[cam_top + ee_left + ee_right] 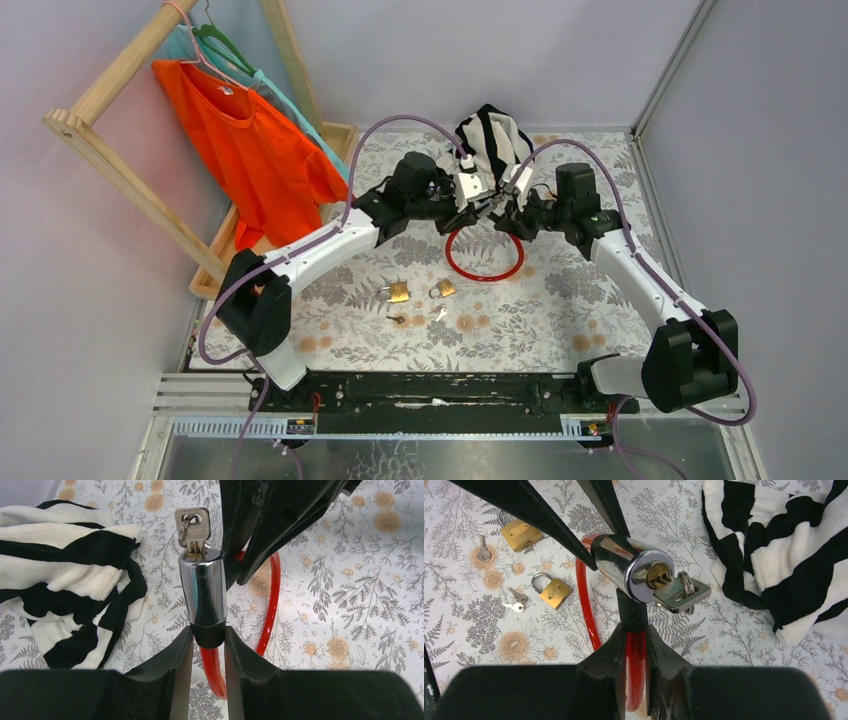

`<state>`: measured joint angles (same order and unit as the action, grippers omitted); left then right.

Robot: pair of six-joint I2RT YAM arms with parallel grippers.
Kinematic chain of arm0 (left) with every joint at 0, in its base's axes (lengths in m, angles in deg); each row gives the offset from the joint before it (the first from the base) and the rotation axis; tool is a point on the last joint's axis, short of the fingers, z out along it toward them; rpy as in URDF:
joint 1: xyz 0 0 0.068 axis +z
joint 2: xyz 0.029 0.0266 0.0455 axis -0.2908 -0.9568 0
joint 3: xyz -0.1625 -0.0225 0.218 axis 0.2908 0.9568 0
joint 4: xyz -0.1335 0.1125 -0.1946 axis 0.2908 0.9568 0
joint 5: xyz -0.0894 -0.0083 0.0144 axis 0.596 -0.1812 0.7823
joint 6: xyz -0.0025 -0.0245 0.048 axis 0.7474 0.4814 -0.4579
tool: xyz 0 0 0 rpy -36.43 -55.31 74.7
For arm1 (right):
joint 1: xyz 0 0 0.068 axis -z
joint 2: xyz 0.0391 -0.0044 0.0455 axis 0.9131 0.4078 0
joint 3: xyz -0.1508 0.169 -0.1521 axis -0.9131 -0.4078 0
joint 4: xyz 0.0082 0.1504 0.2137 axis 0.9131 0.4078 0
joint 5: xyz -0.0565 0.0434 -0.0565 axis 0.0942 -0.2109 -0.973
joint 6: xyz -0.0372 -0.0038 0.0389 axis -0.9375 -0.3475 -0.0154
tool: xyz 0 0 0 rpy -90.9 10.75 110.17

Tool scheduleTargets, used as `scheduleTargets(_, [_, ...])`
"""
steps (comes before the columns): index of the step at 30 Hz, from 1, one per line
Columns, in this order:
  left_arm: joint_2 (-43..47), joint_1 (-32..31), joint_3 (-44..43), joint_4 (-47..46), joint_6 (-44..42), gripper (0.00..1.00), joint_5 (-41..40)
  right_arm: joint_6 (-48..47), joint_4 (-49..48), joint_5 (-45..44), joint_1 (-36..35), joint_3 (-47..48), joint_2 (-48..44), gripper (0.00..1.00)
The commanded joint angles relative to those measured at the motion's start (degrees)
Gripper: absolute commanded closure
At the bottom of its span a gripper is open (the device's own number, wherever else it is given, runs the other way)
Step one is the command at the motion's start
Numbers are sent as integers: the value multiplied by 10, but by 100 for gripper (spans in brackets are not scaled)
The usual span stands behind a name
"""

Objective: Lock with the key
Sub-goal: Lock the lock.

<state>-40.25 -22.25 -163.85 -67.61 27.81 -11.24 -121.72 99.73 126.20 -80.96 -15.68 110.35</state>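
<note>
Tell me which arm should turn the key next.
Right, probably. The left gripper is clamped on the lock cylinder at the end away from the key, steadying it. The right gripper holds only the red cable, just below the key's bow.

Glossy red plastic-coated cable (270,605), black collars; mirror-chrome metal lock cylinder (202,587); plain silver flat key (192,526). Soft fleece cloth (65,570): broad black and cream stripes. Table cover (350,595): white, grey fern print, orange roses. Small padlocks (555,591): brass-gold.
</note>
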Motion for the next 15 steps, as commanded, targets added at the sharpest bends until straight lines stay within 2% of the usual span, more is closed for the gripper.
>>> scheduleTargets(1, [9, -40, 21, 2, -19, 99, 53, -3, -135, 24, -6, -14, -26, 92])
scheduleTargets(8, [11, -55, 34, 17, -34, 100, 23, -19, -86, 45, -5, -11, -32, 90])
scheduleTargets(15, [13, -58, 34, 33, -36, 100, 5, 0, -47, 10, -6, 0, -21, 83])
